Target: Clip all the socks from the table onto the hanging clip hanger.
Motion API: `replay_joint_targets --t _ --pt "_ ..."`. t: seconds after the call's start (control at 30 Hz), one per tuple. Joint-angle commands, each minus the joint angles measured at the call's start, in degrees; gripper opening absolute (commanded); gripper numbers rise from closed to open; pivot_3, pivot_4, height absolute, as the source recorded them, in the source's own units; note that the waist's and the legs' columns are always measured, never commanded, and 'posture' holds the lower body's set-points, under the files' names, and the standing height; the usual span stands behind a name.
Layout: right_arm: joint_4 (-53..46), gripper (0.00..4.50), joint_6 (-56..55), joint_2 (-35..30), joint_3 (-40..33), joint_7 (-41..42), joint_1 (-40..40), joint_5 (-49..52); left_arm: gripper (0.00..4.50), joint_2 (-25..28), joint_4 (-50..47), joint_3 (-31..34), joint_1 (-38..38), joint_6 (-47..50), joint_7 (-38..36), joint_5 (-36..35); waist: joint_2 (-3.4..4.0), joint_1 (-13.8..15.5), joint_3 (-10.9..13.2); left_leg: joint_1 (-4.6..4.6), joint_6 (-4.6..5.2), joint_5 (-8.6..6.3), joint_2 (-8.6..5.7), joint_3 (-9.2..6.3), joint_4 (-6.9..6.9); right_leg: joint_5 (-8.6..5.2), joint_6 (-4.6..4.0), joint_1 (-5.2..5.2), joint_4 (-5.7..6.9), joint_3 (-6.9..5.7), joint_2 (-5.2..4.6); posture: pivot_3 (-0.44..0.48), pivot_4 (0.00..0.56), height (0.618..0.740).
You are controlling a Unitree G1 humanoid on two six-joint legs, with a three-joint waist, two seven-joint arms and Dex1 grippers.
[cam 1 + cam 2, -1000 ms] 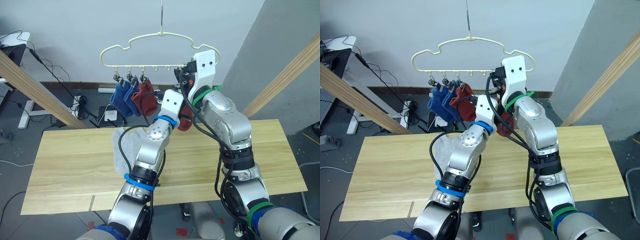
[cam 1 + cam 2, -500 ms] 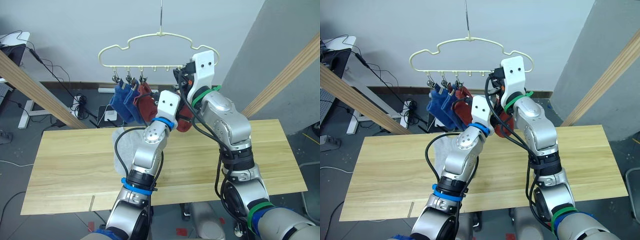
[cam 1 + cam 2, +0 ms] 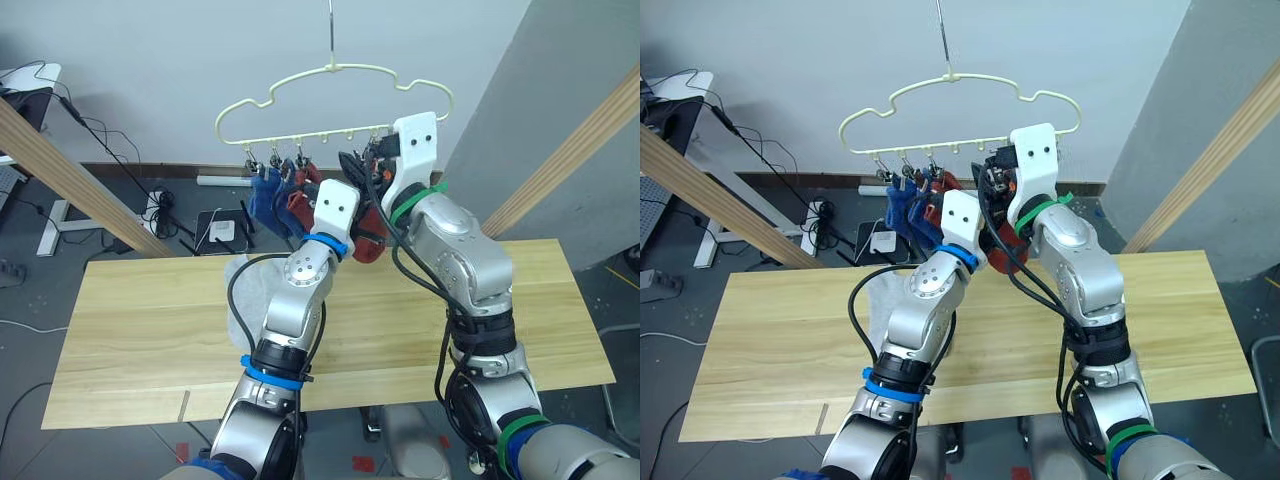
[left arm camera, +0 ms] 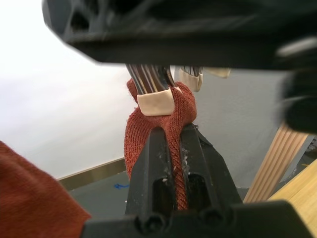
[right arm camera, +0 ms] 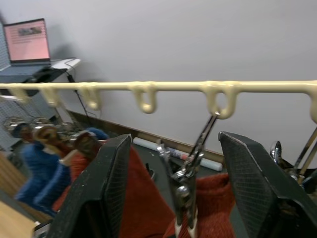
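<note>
Under the clip hanger (image 3: 335,100), the left gripper (image 4: 171,144) pinches a rust-red sock (image 4: 163,116); the right gripper (image 5: 173,173) gapes.

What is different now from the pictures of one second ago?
The clip hanger has swung toward the robot's right, and its blue socks swung with it. The left gripper is shut on a rust red sock at a clip. The grey socks stayed on the table.

Silver-grey jointed arms, white wrist housings, black cables, blue and green bands.
</note>
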Motion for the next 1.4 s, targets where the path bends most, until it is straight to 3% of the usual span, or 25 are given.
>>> replay_joint_targets --t 0.03,0.2,0.47,0.77,1.4 --pt "-7.1 3.03 3.5 -0.8 -1.0 0.3 1.2 2.6 0.72 0.4 -2.6 0.2 0.8 0.1 -0.4 -0.8 0.00 0.0 0.0 0.00 0.00 0.00 0.00 0.00 0.01 0.00 0.00 0.00 0.00 0.00 0.00 -0.184 0.338 0.740" --pt "-12.2 3.03 7.9 -2.5 -1.4 0.1 3.2 4.4 2.09 2.3 -3.4 -0.5 1.4 0.3 -1.1 0.2 0.00 0.0 0.0 0.01 0.00 0.00 0.00 -0.04 0.01 0.00 0.00 0.00 0.03 -0.02 0.01 -0.189 0.332 0.740" --pt "-19.9 3.03 11.0 -7.1 -2.6 -0.8 5.8 4.3 2.09 11.7 -12.7 -1.1 6.6 1.8 -13.0 -4.2 0.00 -0.1 0.0 0.00 -0.01 0.01 0.00 -0.03 -0.01 0.00 0.00 -0.01 0.00 -0.01 0.01 -0.200 0.326 0.740" --pt "-13.8 3.03 5.0 -7.7 -1.7 -4.8 6.2 -0.4 2.09 21.2 -18.2 2.2 4.2 6.2 -22.1 -10.8 0.00 0.0 0.0 0.04 -0.02 0.03 -0.02 -0.05 0.04 -0.01 0.01 0.00 0.06 0.00 0.02 -0.170 0.317 0.740" --pt "0.0 3.03 -5.6 -6.7 -0.6 -5.0 1.3 -4.1 2.09 22.9 -16.5 4.3 1.1 7.2 -21.0 -11.6 0.00 0.1 0.0 0.02 -0.03 0.03 -0.01 -0.03 0.02 0.00 0.01 -0.01 0.02 0.01 0.02 -0.156 0.323 0.740"
